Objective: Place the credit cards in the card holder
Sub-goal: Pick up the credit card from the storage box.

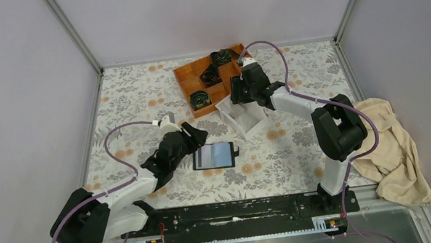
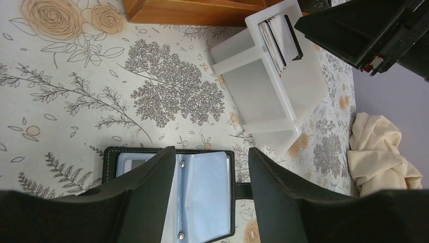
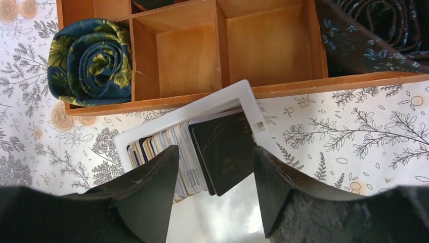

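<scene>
**Operator:** What do you record for the surface and the room?

**Inspector:** Your table (image 1: 136, 100) is covered by a floral cloth, grey sprigs with orange blooms. Pale lilac walls (image 1: 11, 91) close it on three sides. A beige cloth (image 1: 389, 143) lies crumpled at the right edge.

**Operator:** And the task items?

**Inspector:** The card holder (image 1: 214, 156) lies open flat on the table on your near side, bluish pockets up. The credit cards (image 3: 187, 152) stand on edge, stacked in the white box (image 1: 250, 123). That box sits just beside the orange tray (image 1: 186, 78), which holds rolled blue fabric (image 3: 88, 61).

**Operator:** The grippers?

**Inspector:** Your left gripper (image 2: 211, 152) hangs over the card holder, fingers spread wide and empty. Your right gripper (image 3: 215, 149) is above the box, fingers wide either side of the cards. I cannot tell whether they touch them.
</scene>
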Motion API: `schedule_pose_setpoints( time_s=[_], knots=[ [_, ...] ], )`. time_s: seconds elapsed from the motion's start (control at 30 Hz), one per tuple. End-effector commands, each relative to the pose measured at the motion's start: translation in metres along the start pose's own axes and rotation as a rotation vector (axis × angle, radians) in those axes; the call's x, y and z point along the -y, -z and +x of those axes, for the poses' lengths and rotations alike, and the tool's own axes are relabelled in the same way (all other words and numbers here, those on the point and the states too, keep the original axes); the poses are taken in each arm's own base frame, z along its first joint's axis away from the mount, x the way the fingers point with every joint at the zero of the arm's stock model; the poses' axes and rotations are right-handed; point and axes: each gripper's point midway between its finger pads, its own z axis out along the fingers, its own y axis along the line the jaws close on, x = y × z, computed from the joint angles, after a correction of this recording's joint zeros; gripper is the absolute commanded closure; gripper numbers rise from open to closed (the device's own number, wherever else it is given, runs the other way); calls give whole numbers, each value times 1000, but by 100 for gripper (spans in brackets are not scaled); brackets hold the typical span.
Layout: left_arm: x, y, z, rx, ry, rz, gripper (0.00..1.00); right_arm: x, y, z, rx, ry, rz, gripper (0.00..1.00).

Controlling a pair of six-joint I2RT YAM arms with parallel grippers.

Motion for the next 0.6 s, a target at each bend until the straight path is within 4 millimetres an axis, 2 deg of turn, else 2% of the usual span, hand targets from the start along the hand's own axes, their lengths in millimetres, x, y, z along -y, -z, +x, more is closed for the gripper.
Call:
schedule_pose_setpoints(
  time_s=[0.0,0.57],
  knots=[
    [24,-9,-18,50,8,75,37,-11,-2,-32,62,-52,-103,37],
    [50,-44,-21,27,5,103,38,-15,-12,-8,-38,-195,-231,39]
  ],
)
